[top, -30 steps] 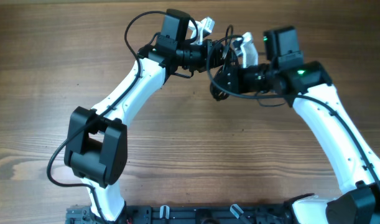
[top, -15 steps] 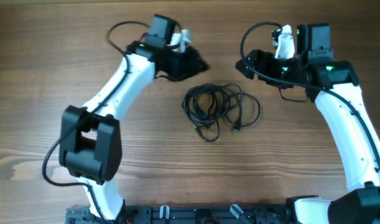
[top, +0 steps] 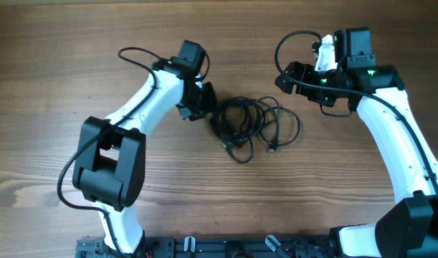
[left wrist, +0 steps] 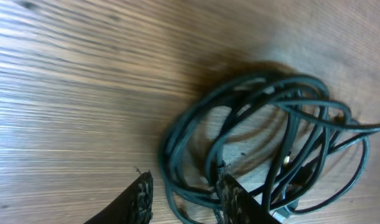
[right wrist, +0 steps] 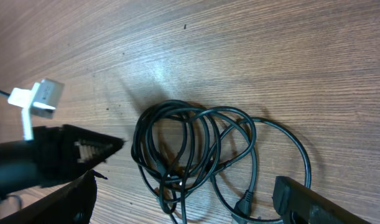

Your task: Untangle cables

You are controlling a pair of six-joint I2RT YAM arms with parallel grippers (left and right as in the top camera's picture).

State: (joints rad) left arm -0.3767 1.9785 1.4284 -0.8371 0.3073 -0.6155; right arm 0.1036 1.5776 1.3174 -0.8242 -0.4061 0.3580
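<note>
The cables (top: 251,125) lie bunched mid-desk (top: 75,57). The left claw (left wrist: 186,190) stands apart astride the edge strands, seemingly to pinch a loop. The right claw (right wrist: 197,165) hangs wide apart and empty, likely awaiting a free end.

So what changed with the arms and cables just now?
Both grippers parted from a huddle up top, leaving the cables on the table. The right gripper opened and pulled away right; the left gripper swung out, then returned to the bundle's left edge. Bundle since unmoved.
</note>
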